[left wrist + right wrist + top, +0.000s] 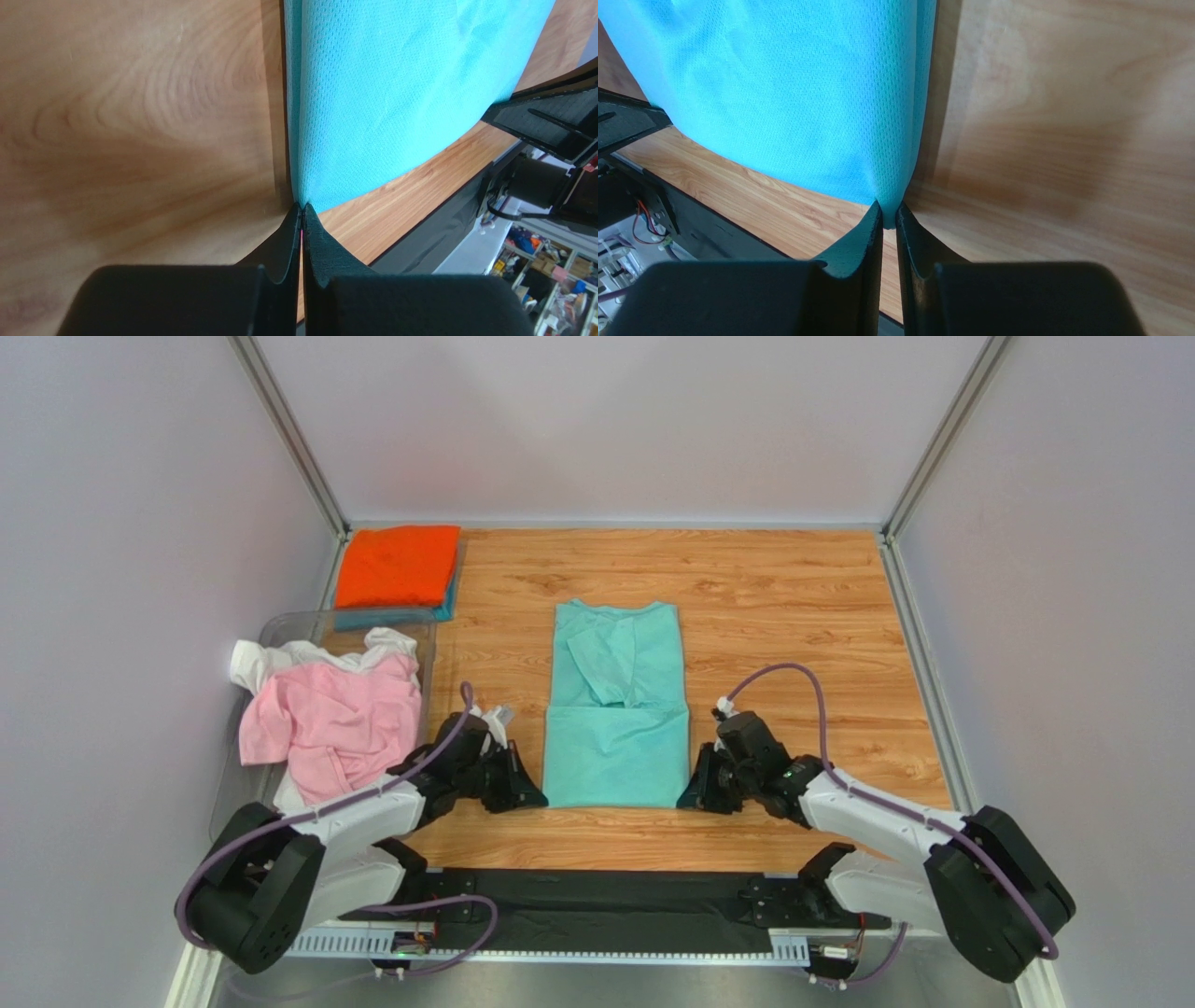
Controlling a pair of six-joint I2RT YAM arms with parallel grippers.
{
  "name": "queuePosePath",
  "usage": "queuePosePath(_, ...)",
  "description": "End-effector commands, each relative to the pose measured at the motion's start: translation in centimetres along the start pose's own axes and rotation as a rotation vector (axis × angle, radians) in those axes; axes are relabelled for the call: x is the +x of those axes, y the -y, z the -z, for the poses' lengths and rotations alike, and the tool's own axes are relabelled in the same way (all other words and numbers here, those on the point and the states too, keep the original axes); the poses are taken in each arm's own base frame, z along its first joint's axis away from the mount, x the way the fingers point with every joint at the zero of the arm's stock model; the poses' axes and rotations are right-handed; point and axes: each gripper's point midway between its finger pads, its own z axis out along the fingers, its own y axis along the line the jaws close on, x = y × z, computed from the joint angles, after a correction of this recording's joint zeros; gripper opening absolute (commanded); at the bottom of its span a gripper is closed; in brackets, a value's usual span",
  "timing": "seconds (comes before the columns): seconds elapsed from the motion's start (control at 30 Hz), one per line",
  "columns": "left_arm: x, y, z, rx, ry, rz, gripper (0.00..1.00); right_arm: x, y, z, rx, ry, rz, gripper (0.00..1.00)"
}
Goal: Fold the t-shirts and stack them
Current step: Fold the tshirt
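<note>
With left gripper [537, 793] and right gripper [692, 795] each pinched closed on a 6 o'clock corner of the mint-green t-shirt [617, 742] lying centred on the counter [800, 602], lift both evenly toward 12 o'clock.

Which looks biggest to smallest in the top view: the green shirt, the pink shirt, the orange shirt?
1. green shirt, laid flat.
2. pink shirt, crumpled.
3. orange shirt, folded; it lies farthest back, which may shrink it somewhat.
</note>
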Motion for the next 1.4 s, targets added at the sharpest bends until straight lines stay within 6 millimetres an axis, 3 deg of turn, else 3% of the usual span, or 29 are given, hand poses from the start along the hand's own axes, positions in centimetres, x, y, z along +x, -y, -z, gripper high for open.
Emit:
queuePosePath(0.0,2.1,-0.7,1.4,-0.034,-0.052,-0.025,0.00,1.7,1.2,1.3,0.050,-0.037,0.010,0.11)
queuePosePath(0.17,3.0,1.3,4.8,0.025,-0.025,-0.057,0.00,2.7,-0.9,4.2,-0.040,-0.063,0.028,0.08)
queuePosePath(0.3,3.1,4.5,8.0,0.141,0.029,-0.088,0.00,4.4,-3.6,8.1,-0.161,-0.131,0.052,0.06)
queuePosePath(0.43,3.3,6.2,10.8,0.191,0.058,-0.097,0.00,4.9,-6.2,11.9,-0.246,-0.161,0.068,0.06)
queuePosePath(0.7,3.5,10.1,15.4,0.341,0.110,-0.169,0.00,5.8,-9.9,16.5,-0.411,-0.211,0.056,0.06)
queuePosePath(0.97,1.7,10.4,15.6,0.306,0.181,-0.171,0.00,4.3,-10.2,16.7,-0.395,-0.127,0.078,0.08)
queuePosePath(1.1,0.0,10.5,15.8,0.261,0.251,-0.169,0.00,2.8,-10.0,15.9,-0.342,-0.065,0.098,0.08)
queuePosePath(1.37,-2.5,11.2,14.5,0.225,0.278,-0.177,0.00,-0.6,-9.7,15.6,-0.272,0.046,0.142,0.07)
